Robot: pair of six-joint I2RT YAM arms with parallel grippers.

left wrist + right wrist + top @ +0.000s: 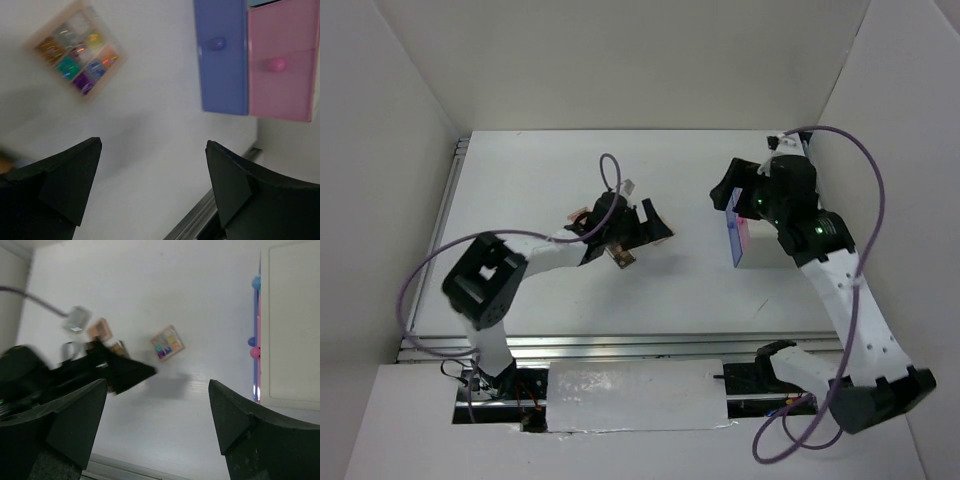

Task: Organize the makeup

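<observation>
Arms: two, both bolted at the near edge of the desk (670, 300).
Left end effector (154, 145): one. Its fingers stand wide apart, with only bare desk between them.
Right end effector (157, 382): one. Its fingers are also spread wide and grip nothing. From overhead you see it hanging at the white box (290, 325).
Palettes in plain sight: two. The colour-pan palette (167, 342) lies flat on the desk, and the pink palette (100, 329) lies farther off.
Brown piece (119, 347): one, just beside the pink palette and partly hidden behind the left arm. You cannot tell what it is.
Left arm's wrist camera: one, blurred, just past the pink palette.
Colour-pan palette relative to the left end effector: in the left wrist view it lies beyond the left-hand finger, outside the gap and touching neither finger.
Colour-pan palette relative to the right end effector: in the right wrist view it lies on open desk well beyond the fingertips, between the left arm and the white box.
Drawers: one blue drawer (222, 75) and one pink drawer (280, 90), side by side, and one light blue drawer, each with one round knob.
</observation>
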